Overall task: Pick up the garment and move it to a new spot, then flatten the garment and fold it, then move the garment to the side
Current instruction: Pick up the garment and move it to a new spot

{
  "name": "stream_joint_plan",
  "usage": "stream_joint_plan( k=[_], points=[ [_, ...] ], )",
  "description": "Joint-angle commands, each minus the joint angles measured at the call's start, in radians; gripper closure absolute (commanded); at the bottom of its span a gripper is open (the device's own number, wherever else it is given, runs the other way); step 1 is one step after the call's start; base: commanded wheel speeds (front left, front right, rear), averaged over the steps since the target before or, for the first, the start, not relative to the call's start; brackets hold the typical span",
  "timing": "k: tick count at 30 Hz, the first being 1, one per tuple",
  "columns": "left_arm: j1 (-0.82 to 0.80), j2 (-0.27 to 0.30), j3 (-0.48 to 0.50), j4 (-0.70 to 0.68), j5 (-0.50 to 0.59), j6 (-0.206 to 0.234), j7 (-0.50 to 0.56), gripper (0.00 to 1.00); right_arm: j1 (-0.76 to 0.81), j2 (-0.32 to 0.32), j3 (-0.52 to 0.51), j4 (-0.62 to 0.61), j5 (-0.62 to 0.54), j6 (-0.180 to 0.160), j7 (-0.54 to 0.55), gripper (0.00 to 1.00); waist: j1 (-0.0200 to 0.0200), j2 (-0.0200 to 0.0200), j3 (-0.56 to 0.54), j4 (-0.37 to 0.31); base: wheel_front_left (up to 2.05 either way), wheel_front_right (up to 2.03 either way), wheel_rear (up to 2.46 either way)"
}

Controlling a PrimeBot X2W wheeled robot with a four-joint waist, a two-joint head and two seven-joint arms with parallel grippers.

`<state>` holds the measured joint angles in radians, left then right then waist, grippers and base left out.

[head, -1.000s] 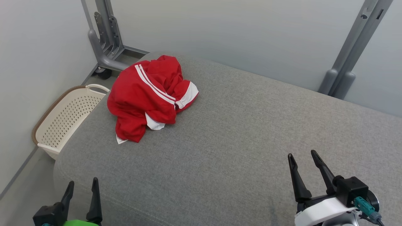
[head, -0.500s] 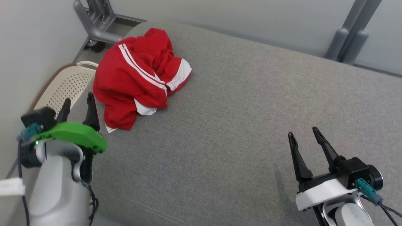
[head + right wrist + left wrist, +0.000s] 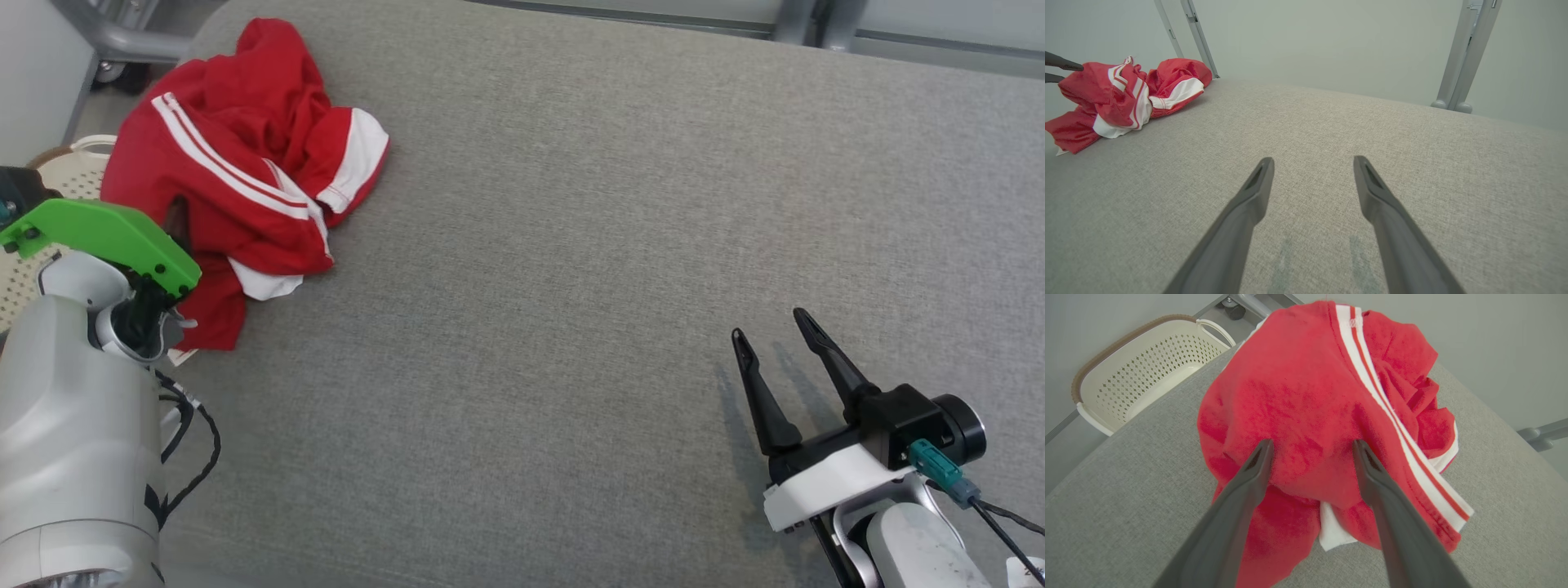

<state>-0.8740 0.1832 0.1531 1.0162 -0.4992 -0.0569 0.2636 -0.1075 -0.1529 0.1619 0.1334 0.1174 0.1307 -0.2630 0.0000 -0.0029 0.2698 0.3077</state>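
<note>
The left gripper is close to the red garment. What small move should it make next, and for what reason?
Probably ease the left gripper a little onto the red garment and close. Its jaws are open, its fingertips straddle a raised bulge of cloth, and nothing is gripped yet. The right gripper is open, far off over the grey cushion.

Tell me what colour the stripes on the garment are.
White stripes on the red garment; clearest in the left wrist view.

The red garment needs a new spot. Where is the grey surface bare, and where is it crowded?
Bare: the grey surface from the garment across to the open right gripper. Crowded: the far left corner, where the bunched garment lies at the open left gripper, near the basket.
</note>
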Motion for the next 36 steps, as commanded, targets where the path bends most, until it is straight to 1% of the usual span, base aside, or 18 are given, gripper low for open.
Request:
stream_joint_plan(
  k=[1, 3, 6, 8, 10, 12, 16, 19, 20, 24, 26, 27, 31, 32, 36],
  points=[
    [-0.011, 0.013, 0.001, 0.018, -0.001, 0.012, 0.001, 0.00, -0.003, -0.007, 0.006, 0.001, 0.006, 0.000, -0.005, 0.00, 0.0000, 0.0029, 0.038, -0.064, 0.00, 0.00, 0.00],
    [-0.012, 0.031, 0.001, 0.056, 0.006, 0.028, -0.003, 0.00, -0.010, -0.015, 0.020, -0.001, 0.009, 0.000, -0.005, 0.00, 0.0000, 0.0029, 0.047, -0.087, 0.00, 0.00, 0.00],
    [0.003, 0.053, -0.001, 0.102, 0.021, 0.061, -0.042, 0.00, -0.025, -0.023, 0.026, -0.007, 0.013, 0.000, -0.005, 0.00, 0.0000, 0.0029, 0.052, -0.116, 0.00, 0.00, 0.00],
    [0.003, 0.056, -0.005, 0.121, 0.027, 0.063, -0.067, 0.00, -0.019, -0.026, 0.019, -0.010, 0.015, 0.000, -0.005, 0.00, 0.0000, 0.0029, 0.052, -0.122, 0.00, 0.00, 0.00],
    [-0.008, 0.054, -0.015, 0.133, 0.034, 0.055, -0.094, 1.00, -0.009, -0.026, 0.007, -0.015, 0.018, 0.000, -0.005, 0.00, 0.0000, 0.0029, 0.050, -0.117, 0.00, 0.00, 0.00],
    [-0.023, 0.048, -0.028, 0.140, 0.042, 0.048, -0.116, 1.00, 0.004, -0.021, -0.004, -0.014, 0.015, 0.000, -0.005, 0.00, 0.0000, 0.0029, 0.041, -0.105, 0.00, 0.00, 0.00],
    [-0.052, 0.045, -0.101, 0.144, 0.113, 0.058, -0.145, 1.00, 0.036, 0.001, -0.031, -0.012, 0.013, 0.000, -0.005, 0.00, 0.0000, 0.0029, 0.002, -0.062, 0.00, 0.00, 0.00],
    [-0.092, 0.054, -0.134, 0.126, 0.135, 0.035, -0.152, 1.00, 0.052, 0.020, -0.036, -0.018, 0.017, 0.000, -0.005, 0.00, 0.0000, 0.0029, -0.033, -0.037, 0.00, 0.00, 0.00],
    [-0.092, 0.054, -0.134, 0.126, 0.135, 0.035, -0.152, 1.00, 0.052, 0.020, -0.036, -0.018, 0.017, 0.000, -0.005, 0.00, 0.0000, 0.0029, -0.033, -0.037, 0.00, 0.00, 0.00],
    [-0.176, 0.071, -0.168, 0.074, 0.152, -0.005, -0.126, 1.00, 0.058, 0.039, -0.036, -0.022, 0.020, 0.000, -0.005, 0.00, 0.0000, 0.0029, -0.069, -0.018, 0.00, 0.00, 0.00],
    [-0.212, 0.073, -0.166, 0.043, 0.134, -0.025, -0.092, 1.00, 0.046, 0.048, -0.033, -0.024, 0.025, 0.000, -0.005, 0.00, 0.0000, 0.0029, -0.083, -0.021, 0.00, 0.00, 0.00],
    [-0.228, 0.084, -0.179, 0.025, 0.145, -0.032, -0.075, 1.00, 0.042, 0.054, -0.034, -0.026, 0.027, 0.000, -0.005, 0.00, 0.0000, 0.0029, -0.090, -0.024, 0.00, 0.00, 0.00],
    [-0.289, 0.107, -0.200, -0.066, 0.133, -0.053, 0.007, 1.00, 0.034, 0.073, -0.030, -0.033, 0.036, 0.000, -0.005, 0.00, 0.0000, 0.0029, -0.109, -0.049, 0.00, 0.00, 0.00],
    [-0.299, 0.104, -0.201, -0.096, 0.119, -0.059, 0.030, 1.00, 0.034, 0.077, -0.033, -0.034, 0.041, 0.000, -0.005, 0.00, 0.0000, 0.0029, -0.112, -0.057, 0.00, 0.00, 0.00],
    [-0.292, 0.039, -0.211, -0.251, 0.007, -0.073, 0.173, 1.00, 0.054, 0.093, -0.050, -0.037, 0.052, 0.000, -0.005, 0.00, 0.0000, 0.0029, -0.129, -0.087, 0.00, 0.00, 0.00]
  ],
)
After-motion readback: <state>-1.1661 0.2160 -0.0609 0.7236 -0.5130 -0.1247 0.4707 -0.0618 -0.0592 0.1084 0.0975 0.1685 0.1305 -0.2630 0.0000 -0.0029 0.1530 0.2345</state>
